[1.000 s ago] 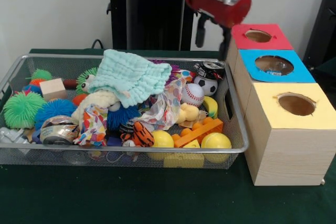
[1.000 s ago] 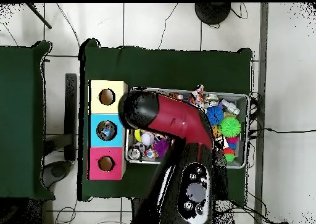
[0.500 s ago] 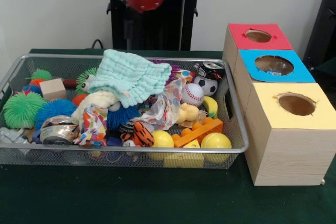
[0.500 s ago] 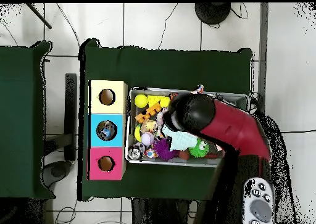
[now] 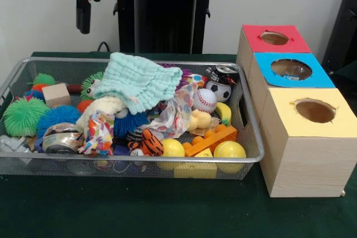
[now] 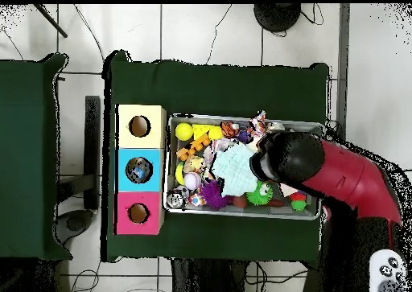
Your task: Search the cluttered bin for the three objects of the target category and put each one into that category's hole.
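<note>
The wire mesh bin (image 5: 139, 160) is full of toys; it also shows in the overhead view (image 6: 241, 211). One can (image 5: 62, 137) with a silvery top lies at the bin's front left corner. A dark can (image 5: 223, 73) stands at the far right end beside a soccer ball. The blue-topped hole (image 5: 291, 69) is in the middle box on the right, and something shiny shows inside it (image 6: 138, 170). My gripper (image 5: 83, 15) hangs high above the bin's far left end, well clear of the toys. In the overhead view the red arm (image 6: 338, 172) hides it.
A red-topped hole (image 5: 274, 38) and a yellow-topped hole (image 5: 315, 110) flank the blue one. A mint cloth (image 5: 136, 82) covers the middle of the pile. A green puff ball (image 5: 23, 116), a wooden block (image 5: 56, 94), a baseball (image 5: 204, 100) and a yellow ball (image 5: 229, 150) lie around.
The arm has swung from above the boxes across the bin to its far end, left in the front view. Nothing in the bin has moved.
</note>
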